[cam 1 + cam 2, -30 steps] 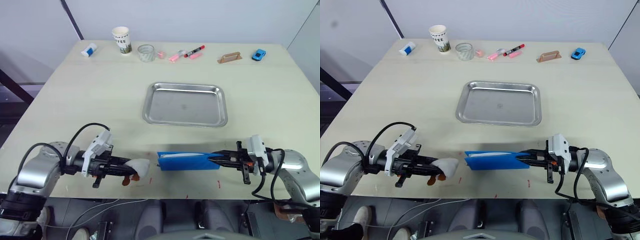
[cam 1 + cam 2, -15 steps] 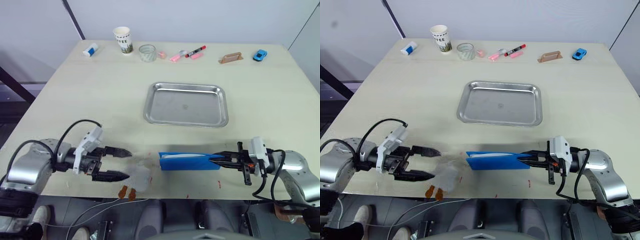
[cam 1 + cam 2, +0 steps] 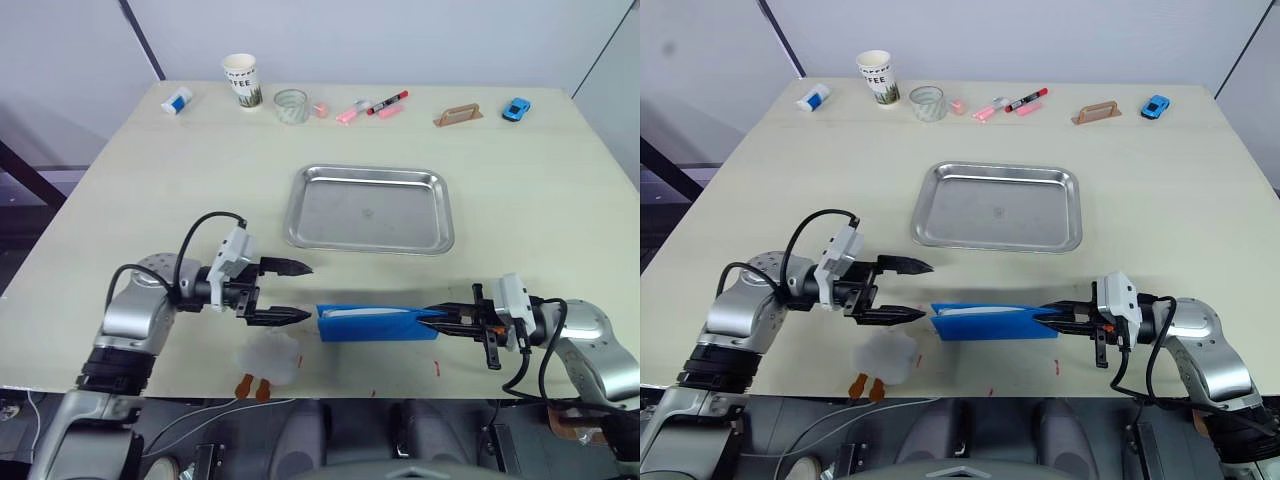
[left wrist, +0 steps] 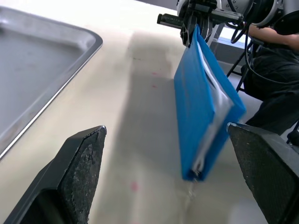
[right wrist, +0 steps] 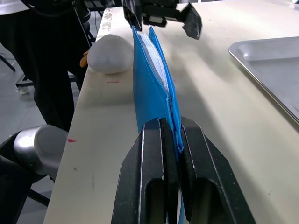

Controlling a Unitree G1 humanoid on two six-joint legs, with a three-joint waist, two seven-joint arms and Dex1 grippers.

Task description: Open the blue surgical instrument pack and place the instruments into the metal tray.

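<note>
Over the last second the left gripper (image 3: 296, 291) has let go of the white plush toy (image 3: 266, 358) it was holding at the table's near edge and has swung toward the blue surgical instrument pack (image 3: 378, 323); the toy now lies by itself just on the near side of it, with two small orange feet poking out toward the edge. The left gripper's two black fingers are spread wide and empty, their tips just short of the pack's left end.

The right gripper (image 3: 1052, 316) has not changed: its fingers are pinched tight on the pack's right end, holding the pack up on its long edge above the table, between the two arms and in front of the metal tray (image 3: 371, 208), which is empty.

The pack looks like soft folded fabric, light in itself but weighted by whatever metal sits inside; it will likely sag or flop if held at one end alone. In the left wrist view a pale lining shows between the blue layers at the free end, though whether instruments are visible there is hard to say. That free end, at the outer blue flap, seems the sensible place for the left fingers to take hold, so the layers can be peeled apart against the right gripper's pull.
</note>
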